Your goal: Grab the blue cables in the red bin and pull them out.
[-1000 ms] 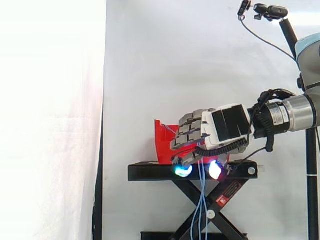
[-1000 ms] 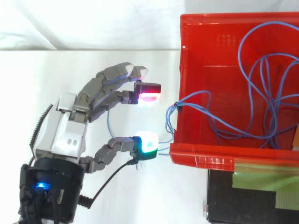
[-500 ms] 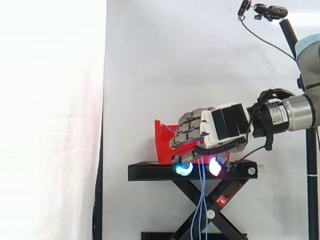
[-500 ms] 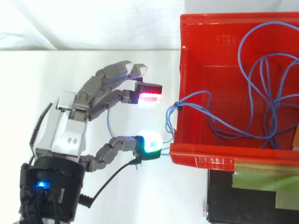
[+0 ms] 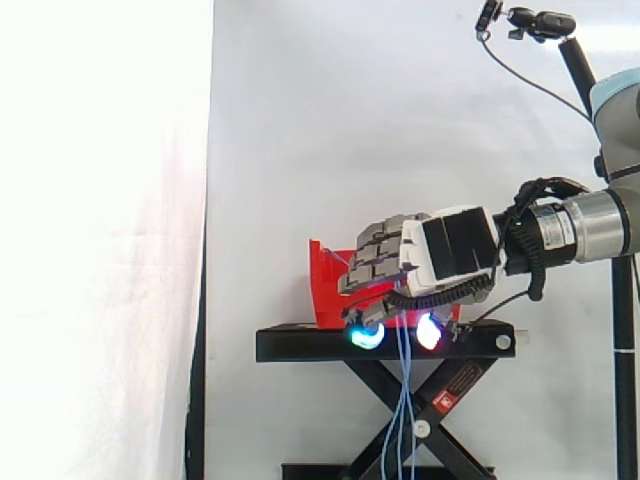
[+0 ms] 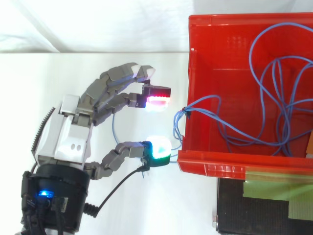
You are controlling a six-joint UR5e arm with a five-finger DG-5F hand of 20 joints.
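The red bin [image 6: 210, 169] stands at the right in the top view, with thin blue cables [image 6: 274, 73] looped inside it. A few strands cross its left wall at a tie [image 6: 186, 112] and drop outside. In the side view these strands [image 5: 403, 400] hang down past the stand's front. My hand [image 6: 68, 137] is left of the bin and outside it, fingers lightly bent and thumb spread wide. One strand [image 6: 113, 128] runs through the gap between thumb and fingers, and nothing is clamped on it. Seen from the side, the hand [image 5: 445, 250] is level with the bin [image 5: 325, 290].
The bin rests on a black scissor stand [image 5: 300, 343] before the white curtain. A dark block with a greenish top [image 6: 264, 203] lies just below the bin in the top view. A camera on a pole [image 5: 540, 22] stands at the upper right.
The hand has crept slightly toward the bin's left wall, and the thumb tip has come nearer the bin's corner. The cables lie as before.
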